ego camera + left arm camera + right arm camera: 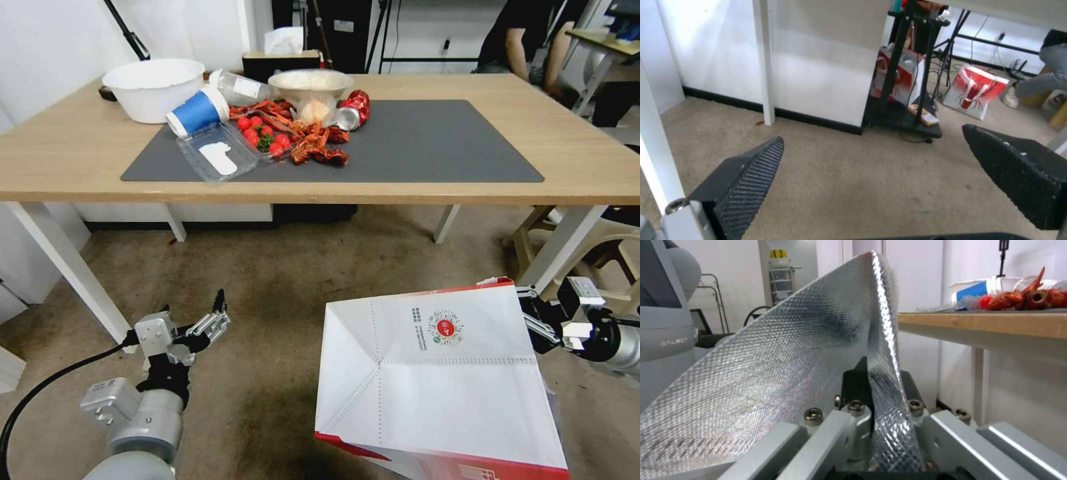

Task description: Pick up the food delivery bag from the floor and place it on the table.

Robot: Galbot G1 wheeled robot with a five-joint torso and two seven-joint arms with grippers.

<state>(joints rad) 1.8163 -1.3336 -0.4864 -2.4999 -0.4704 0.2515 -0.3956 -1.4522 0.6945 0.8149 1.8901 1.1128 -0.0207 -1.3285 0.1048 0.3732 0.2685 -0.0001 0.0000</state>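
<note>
Foil lining of the bag (773, 380) runs straight into the right gripper (871, 426), its fingers closed on a fold of the bag's upper edge. From the head view the bag (433, 380) hangs low on the robot's right, tipped so its white creased side faces up toward the camera, red trim along its near and far edges and the round red logo toward the worktop. The right gripper (533, 323) meets it at its far right corner. It is held in front of the worktop (80, 160), below the level of its top, over the floor (280, 280). The left gripper (212, 325) sits low on the robot's left, well apart from the bag, its fingers (751, 176) spread wide with nothing between them but floor.
</note>
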